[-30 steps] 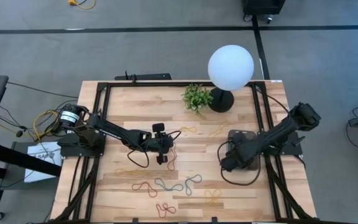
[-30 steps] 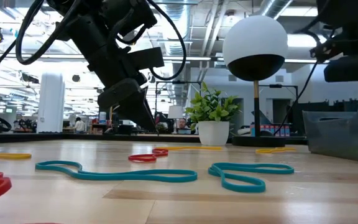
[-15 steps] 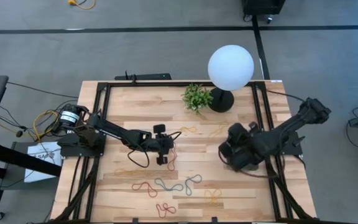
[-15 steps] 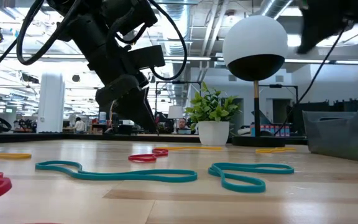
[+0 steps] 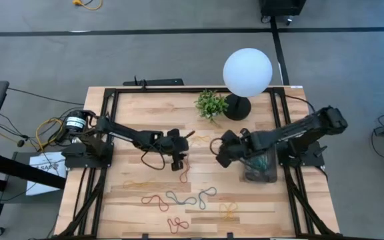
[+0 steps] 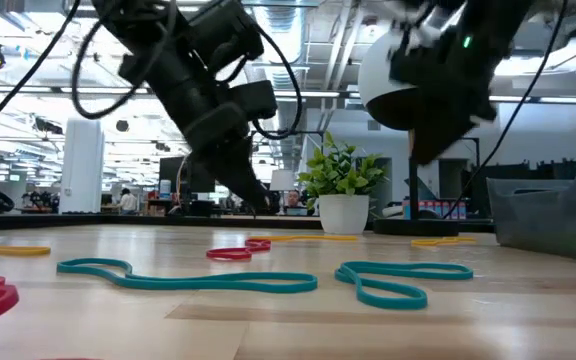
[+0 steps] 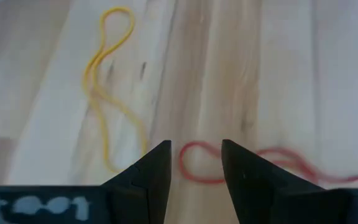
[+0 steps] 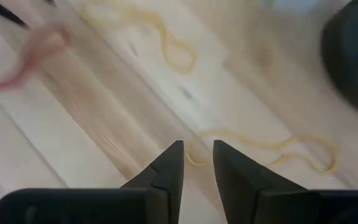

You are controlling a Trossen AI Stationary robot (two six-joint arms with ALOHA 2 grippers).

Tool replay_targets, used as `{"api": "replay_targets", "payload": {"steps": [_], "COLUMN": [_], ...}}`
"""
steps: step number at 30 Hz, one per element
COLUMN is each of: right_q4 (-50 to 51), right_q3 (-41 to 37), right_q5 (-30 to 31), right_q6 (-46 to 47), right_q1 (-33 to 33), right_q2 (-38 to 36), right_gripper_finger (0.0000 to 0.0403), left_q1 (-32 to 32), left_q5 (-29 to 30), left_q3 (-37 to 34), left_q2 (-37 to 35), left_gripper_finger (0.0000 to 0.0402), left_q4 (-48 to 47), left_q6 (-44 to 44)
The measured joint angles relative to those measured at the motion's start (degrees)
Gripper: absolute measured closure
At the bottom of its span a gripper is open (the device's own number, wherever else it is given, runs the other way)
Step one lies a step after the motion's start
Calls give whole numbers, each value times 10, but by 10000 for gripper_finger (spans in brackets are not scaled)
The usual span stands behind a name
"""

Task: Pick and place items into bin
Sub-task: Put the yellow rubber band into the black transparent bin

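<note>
Left claw point(image 7: 195, 163) stretched low toward the table's middle, fingers parted a little, gripping nothing. Just ahead of its tips, a red band point(image 7: 241, 165), a thin floppy loop lying flat; off to one side, a yellow band point(image 7: 107, 87) twisted into a long squiggle. Right claw point(image 8: 197, 163) reaching inward off its own side, tips slightly apart and empty, poised over a second yellow band point(image 8: 263, 149). Behind that claw, near the arm's forearm, the grey bin point(image 5: 260, 165), translucent. Farther toward the near edge, blue, red and orange bands point(image 5: 179, 200) scattered loose. Compared with half a second ago: right claw swung away from the bin toward centre; left claw shifted slightly forward.
</note>
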State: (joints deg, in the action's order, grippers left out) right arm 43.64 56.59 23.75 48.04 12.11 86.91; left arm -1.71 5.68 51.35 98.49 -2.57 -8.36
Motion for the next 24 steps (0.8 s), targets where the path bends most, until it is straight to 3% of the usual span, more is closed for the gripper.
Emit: {"api": "replay_targets", "payload": {"steps": [9, 24], "right_q4": [-45, -63], "right_q3": [-1, 8], "right_q5": [-131, -159], "right_q6": [-50, -12], "right_q1": [-81, -97], "right_q2": [83, 178], "right_gripper_finger": [323, 329], "left_q1": [38, 43], "left_q5": [-3, -3], "left_q3": [0, 0], "left_q2": [38, 58], "left_gripper_finger": [272, 272], "left_q4": [26, 37], "left_q6": [6, 32]}}
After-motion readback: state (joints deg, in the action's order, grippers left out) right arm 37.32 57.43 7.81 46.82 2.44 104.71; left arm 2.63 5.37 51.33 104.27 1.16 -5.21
